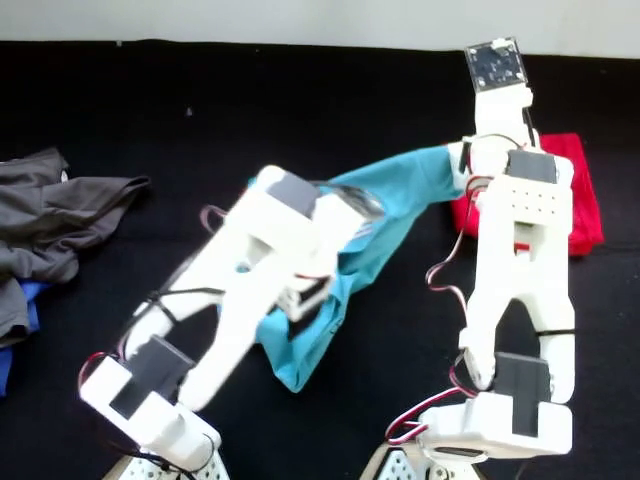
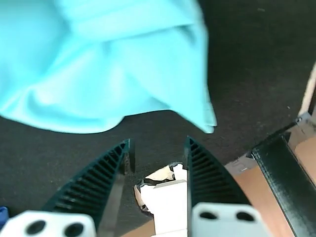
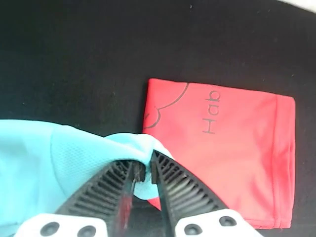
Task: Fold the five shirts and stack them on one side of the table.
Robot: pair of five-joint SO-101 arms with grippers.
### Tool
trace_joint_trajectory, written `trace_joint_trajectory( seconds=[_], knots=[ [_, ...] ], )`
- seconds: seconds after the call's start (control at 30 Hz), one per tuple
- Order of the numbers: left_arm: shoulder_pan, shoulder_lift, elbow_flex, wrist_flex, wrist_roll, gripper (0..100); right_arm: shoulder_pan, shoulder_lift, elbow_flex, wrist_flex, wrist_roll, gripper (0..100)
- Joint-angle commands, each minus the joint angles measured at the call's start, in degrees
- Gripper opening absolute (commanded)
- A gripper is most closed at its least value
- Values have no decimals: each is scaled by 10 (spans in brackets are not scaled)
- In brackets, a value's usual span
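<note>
The teal shirt (image 1: pixel 400 190) hangs stretched above the black tabletop (image 1: pixel 200 90) and is not folded yet. One corner of it is pinched in the right pincer (image 3: pixel 142 170), whose jaws are almost closed on the cloth. That corner is held up just beside the folded red shirt (image 3: pixel 222 148), which lies flat on the right side of the tabletop. The rest of the teal shirt droops down under the left arm toward the middle.

The left pincer (image 2: pixel 158 148) is partly open and holds nothing. The teal cloth is just ahead of it, not touching its jaws. A heap of grey shirts (image 1: pixel 50 215) and a bit of a blue shirt (image 1: pixel 25 300) wait at the left edge.

The step in hand looks like folding the teal shirt. Next, the left pincer likely needs to grab a loose edge, so both arms can lay the shirt flat.
</note>
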Motion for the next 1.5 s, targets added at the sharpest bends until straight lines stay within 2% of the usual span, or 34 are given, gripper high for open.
trace_joint_trajectory(
  seconds=[0.0, 0.2, 0.47, 0.57, 0.63, 0.8, 0.93, 1.0, 1.1, 1.23, 1.47],
  knots=[
    [57, -2, -5, -4, 6, 172, 8, 1, 3, -14, -7, 6],
    [64, 30, 14, -66, 7, 172, 8, 7, 4, -17, -8, 6],
    [58, 121, 7, -105, 6, 167, 8, 6, 1, -21, -8, 6],
    [35, 124, 7, -91, 5, 98, 8, 6, 2, -21, -8, 6],
    [6, 112, 7, -67, 6, 0, 8, 7, 2, -21, -8, 6],
    [-89, 28, 7, -4, 3, 10, 8, 7, 0, -22, -13, 6],
    [-149, -81, 7, 39, -4, 10, 12, 4, 0, -22, -83, 6],
    [-175, -137, 8, 56, -40, 10, 18, 0, -7, -19, -109, 6],
    [-230, -214, 7, 59, -62, 10, 30, -23, -36, 18, -136, 6],
    [-313, -292, -28, 59, -70, 10, 35, -60, -87, 52, -137, 6],
    [-423, -350, -143, 59, -84, 10, 45, -99, -192, 137, -137, 6]
  ],
)
